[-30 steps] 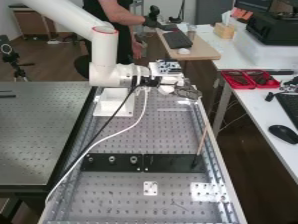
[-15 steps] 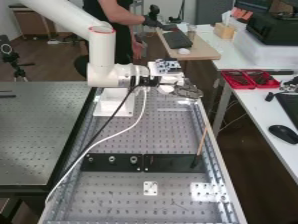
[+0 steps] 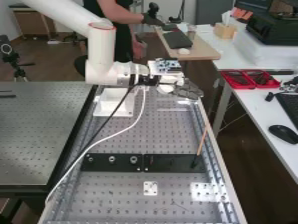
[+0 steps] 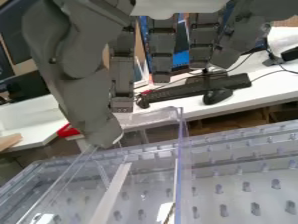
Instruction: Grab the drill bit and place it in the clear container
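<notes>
At the bench's far right end in the high view is the dark grey hand (image 3: 187, 90), above the perforated surface near the right-hand rail. Straight fingers and a thumb belong to the hand (image 4: 161, 50) in the wrist view, and nothing is seen between them. Transparent walls of the clear container (image 4: 181, 167) stand under and beside the fingertips there, with the pegged or perforated surface showing through them. I cannot make out the drill bit for certain.
A black plate (image 3: 174, 163) with round fittings crosses the bench. One thin wooden-handled stick (image 3: 202, 142) leans by the right rail. Red trays (image 3: 249, 79) and a mouse (image 3: 283, 133) lie on the side table. A white cable (image 3: 114, 134) hangs from the arm.
The arm has shifted slightly left and up in the high view. The hand's fingers look a little more spread than one second ago.
</notes>
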You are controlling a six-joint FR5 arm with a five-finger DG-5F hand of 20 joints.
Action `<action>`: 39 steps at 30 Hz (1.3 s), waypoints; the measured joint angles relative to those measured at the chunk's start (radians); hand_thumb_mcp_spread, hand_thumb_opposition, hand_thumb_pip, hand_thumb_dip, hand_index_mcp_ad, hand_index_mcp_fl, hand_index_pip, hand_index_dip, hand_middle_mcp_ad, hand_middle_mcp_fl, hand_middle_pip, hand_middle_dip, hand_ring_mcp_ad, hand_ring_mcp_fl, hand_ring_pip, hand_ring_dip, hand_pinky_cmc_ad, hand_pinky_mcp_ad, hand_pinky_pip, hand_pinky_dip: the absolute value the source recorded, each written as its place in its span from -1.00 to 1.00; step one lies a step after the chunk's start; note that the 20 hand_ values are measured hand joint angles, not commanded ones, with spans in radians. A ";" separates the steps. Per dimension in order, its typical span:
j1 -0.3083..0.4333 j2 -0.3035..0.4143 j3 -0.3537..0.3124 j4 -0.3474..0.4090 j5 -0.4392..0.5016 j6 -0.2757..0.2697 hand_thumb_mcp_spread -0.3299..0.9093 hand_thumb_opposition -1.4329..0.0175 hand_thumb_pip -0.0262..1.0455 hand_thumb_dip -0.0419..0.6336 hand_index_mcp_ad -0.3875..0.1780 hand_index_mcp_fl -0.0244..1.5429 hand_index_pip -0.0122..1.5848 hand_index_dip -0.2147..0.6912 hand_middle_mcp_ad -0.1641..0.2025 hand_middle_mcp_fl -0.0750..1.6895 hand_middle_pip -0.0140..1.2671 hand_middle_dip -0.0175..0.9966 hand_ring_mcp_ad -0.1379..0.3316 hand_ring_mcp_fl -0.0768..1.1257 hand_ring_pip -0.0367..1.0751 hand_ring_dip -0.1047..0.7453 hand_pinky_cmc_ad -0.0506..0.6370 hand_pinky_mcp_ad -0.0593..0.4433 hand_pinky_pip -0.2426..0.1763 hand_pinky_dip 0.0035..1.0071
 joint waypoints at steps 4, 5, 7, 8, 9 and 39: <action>-0.001 0.014 -0.010 0.008 0.002 -0.001 0.26 -0.19 0.37 -0.04 -0.12 -0.59 0.06 -0.16 0.30 -0.69 -0.79 -0.56 0.39 -0.79 -0.75 -0.67 0.15 -0.10 -0.27 -0.58; -0.001 0.019 -0.013 0.008 0.002 0.000 0.27 -0.20 0.37 -0.04 -0.12 -0.61 0.06 -0.16 0.30 -0.69 -0.79 -0.56 0.39 -0.79 -0.75 -0.66 0.15 -0.10 -0.27 -0.58; -0.003 0.030 -0.018 0.009 0.001 0.000 0.24 -0.20 0.37 -0.04 -0.10 -0.62 0.06 -0.16 0.30 -0.69 -0.79 -0.56 0.38 -0.81 -0.76 -0.67 0.15 -0.10 -0.27 -0.57; -0.004 0.040 -0.024 0.010 -0.001 -0.001 0.24 -0.17 0.37 -0.04 -0.10 -0.62 0.07 -0.16 0.30 -0.70 -0.79 -0.56 0.39 -0.82 -0.76 -0.67 0.16 -0.15 -0.28 -0.56; -0.006 0.051 -0.030 0.013 -0.003 -0.003 0.24 -0.17 0.37 -0.04 -0.10 -0.62 0.06 -0.16 0.30 -0.70 -0.79 -0.56 0.39 -0.82 -0.76 -0.67 0.17 -0.15 -0.27 -0.55; -0.092 0.383 -0.229 -0.036 0.051 -0.067 0.19 -0.16 0.26 -0.04 -0.03 -0.59 -0.10 -0.11 0.30 -0.71 -0.79 -0.56 0.39 -0.85 -0.76 -0.67 0.06 -0.17 -0.27 -0.43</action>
